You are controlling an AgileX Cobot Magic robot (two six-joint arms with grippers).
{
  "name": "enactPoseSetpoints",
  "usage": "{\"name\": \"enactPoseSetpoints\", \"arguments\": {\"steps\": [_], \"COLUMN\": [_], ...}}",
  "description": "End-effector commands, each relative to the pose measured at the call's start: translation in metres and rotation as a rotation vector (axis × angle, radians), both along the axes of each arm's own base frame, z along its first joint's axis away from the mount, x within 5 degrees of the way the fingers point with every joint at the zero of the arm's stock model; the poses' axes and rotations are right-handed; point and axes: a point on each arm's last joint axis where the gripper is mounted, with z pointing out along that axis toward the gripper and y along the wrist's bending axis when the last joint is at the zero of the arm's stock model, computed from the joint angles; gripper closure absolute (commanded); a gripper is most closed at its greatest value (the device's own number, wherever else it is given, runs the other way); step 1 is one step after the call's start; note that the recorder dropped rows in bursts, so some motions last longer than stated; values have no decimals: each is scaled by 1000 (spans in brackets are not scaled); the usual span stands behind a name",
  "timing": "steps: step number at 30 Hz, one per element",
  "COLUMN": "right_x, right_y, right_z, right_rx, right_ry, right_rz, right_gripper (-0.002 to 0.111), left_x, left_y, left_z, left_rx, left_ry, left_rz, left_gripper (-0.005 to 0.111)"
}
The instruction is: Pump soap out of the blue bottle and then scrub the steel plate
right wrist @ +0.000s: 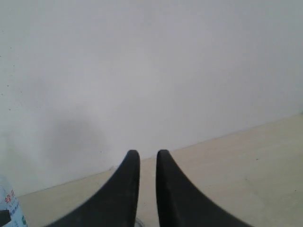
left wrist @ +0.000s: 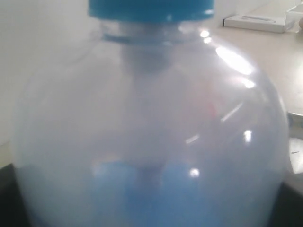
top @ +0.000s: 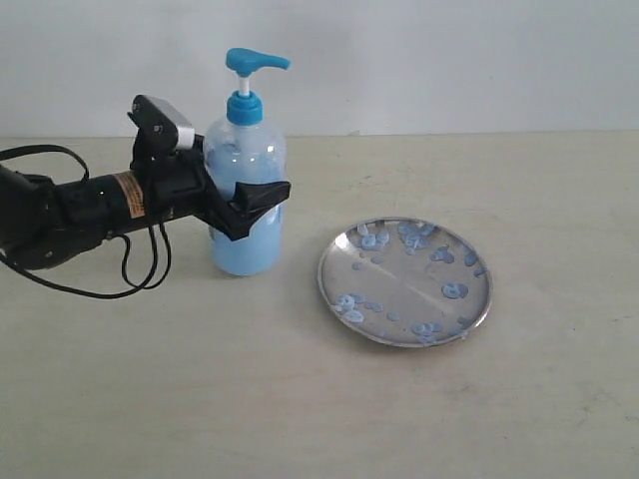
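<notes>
The blue bottle [top: 245, 160] stands upright on the table, left of centre, its lower part filled with light blue soap [top: 245, 251]. My left gripper [top: 254, 203] is shut on the bottle's body from the left, one black finger across its front. In the left wrist view the bottle [left wrist: 151, 118] fills the frame under its blue collar [left wrist: 151, 8]. The steel plate [top: 409, 284] lies flat to the bottle's right, dotted with pale soap blobs [top: 454, 290]. My right gripper [right wrist: 147, 156] shows only in its wrist view, its fingers close together and holding nothing, pointing at the wall.
Black cables [top: 140, 269] hang in loops from the left arm. A white flat box [left wrist: 258, 21] lies far to the bottle's right. A white wall [top: 449, 60] borders the table at the back. The labelled blue bottle shows at the right wrist view's edge.
</notes>
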Motion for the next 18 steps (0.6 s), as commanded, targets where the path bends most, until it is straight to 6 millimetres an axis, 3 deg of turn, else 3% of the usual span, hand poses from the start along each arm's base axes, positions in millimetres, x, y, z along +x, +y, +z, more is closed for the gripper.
{"name": "enactPoseSetpoints", "arguments": {"steps": [1, 7, 12, 18], "right_x": [0, -1, -4, 20], "right_y": [0, 0, -1, 5], "right_z": [0, 2, 16, 30], "right_rx": [-81, -47, -13, -66], "right_ry": [8, -21, -172, -207], "right_rz": [-8, -7, -17, 73], "right_gripper": [104, 104, 104, 104], "left_x": [-4, -7, -7, -7], "left_y": [-15, -23, -24, -23], "left_z": [-15, -11, -12, -12], "left_rx": [186, 154, 158, 162], "left_ry": [72, 51, 53, 52], "left_rz": [-24, -58, -58, -57], "left_gripper": [102, 102, 102, 102]}}
